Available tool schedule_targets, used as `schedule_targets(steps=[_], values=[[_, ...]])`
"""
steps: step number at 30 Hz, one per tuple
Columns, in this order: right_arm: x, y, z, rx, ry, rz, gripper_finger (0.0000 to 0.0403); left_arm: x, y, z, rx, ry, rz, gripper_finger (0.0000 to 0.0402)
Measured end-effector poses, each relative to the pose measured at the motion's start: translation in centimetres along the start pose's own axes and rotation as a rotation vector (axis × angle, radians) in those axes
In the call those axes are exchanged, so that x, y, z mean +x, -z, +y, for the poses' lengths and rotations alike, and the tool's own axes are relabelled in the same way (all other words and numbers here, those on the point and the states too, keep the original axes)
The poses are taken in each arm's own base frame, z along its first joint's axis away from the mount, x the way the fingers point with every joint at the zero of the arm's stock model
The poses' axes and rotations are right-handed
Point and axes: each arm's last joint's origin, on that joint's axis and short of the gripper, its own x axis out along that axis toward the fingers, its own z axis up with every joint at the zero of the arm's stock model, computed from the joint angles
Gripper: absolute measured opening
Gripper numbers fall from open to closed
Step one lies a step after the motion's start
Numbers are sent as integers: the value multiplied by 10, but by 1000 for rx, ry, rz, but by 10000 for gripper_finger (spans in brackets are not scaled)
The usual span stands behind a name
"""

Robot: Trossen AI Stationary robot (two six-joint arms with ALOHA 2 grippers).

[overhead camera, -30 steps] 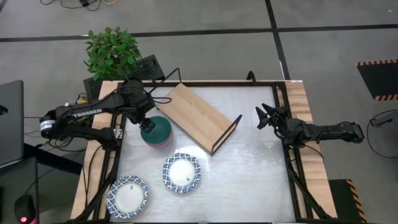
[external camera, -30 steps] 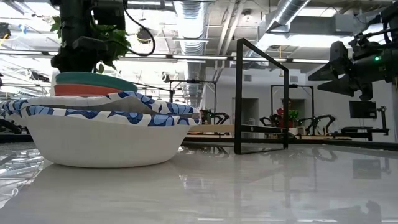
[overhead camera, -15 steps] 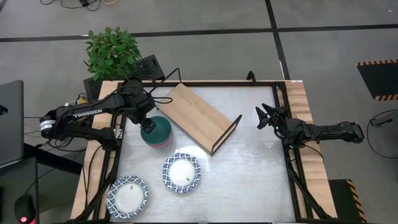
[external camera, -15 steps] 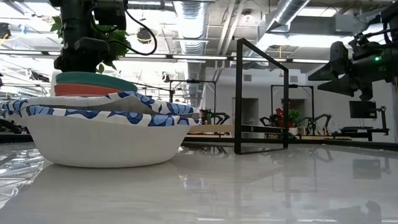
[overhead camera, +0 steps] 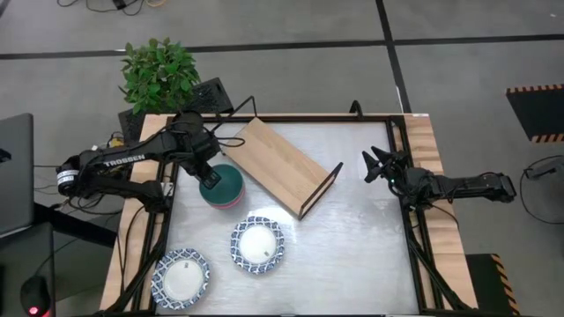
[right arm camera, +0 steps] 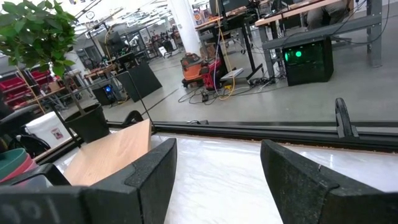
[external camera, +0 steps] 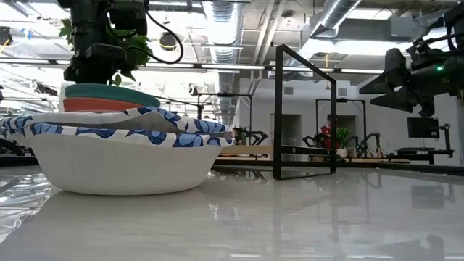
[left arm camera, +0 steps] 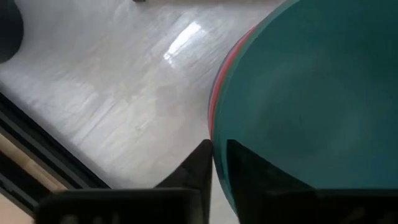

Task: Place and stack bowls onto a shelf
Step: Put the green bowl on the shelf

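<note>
A teal bowl (overhead camera: 226, 183) tops a small stack on a red bowl (external camera: 98, 105), at the table's left beside the light-wood shelf (overhead camera: 278, 163), which lies slantwise across the far middle. My left gripper (overhead camera: 210, 179) points down at the stack's left rim and is shut on it. Two blue-and-white patterned bowls (overhead camera: 258, 244) (overhead camera: 181, 276) rest on the table toward the near left. My right gripper (overhead camera: 377, 165) hovers open and level at the table's right side, holding nothing. My left gripper pinches the teal bowl's rim (left arm camera: 219, 134), one finger (left arm camera: 249, 168) inside the bowl and the other finger (left arm camera: 198, 163) outside. It comes steeply from above. The bowl sits upright on the stack. Whether the red rim (left arm camera: 216, 87) beneath is also caught, I cannot tell.
A potted green plant (overhead camera: 159, 72) stands beyond the far left corner. The shelf's black wire end frame (overhead camera: 322, 189) stands up near the table's middle. Bare metal tabletop (overhead camera: 352, 255) stretches over the near right. Black rails (overhead camera: 436, 150) edge the table.
</note>
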Motion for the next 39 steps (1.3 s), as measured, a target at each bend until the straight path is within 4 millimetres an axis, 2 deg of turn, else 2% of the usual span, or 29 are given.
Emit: schedule_targets(steps=[3,15,33,39], values=[[0,0,0,0,0,0,260,0,0,0,-20,3,-4,5],[0,0,0,0,0,0,260,-3,0,-1,-48,38,13,1],[0,0,0,-4,0,0,260,-66,-28,-7,-74,69,-227,0],[0,0,0,-4,1,0,260,-77,-41,1,-113,101,-327,0]])
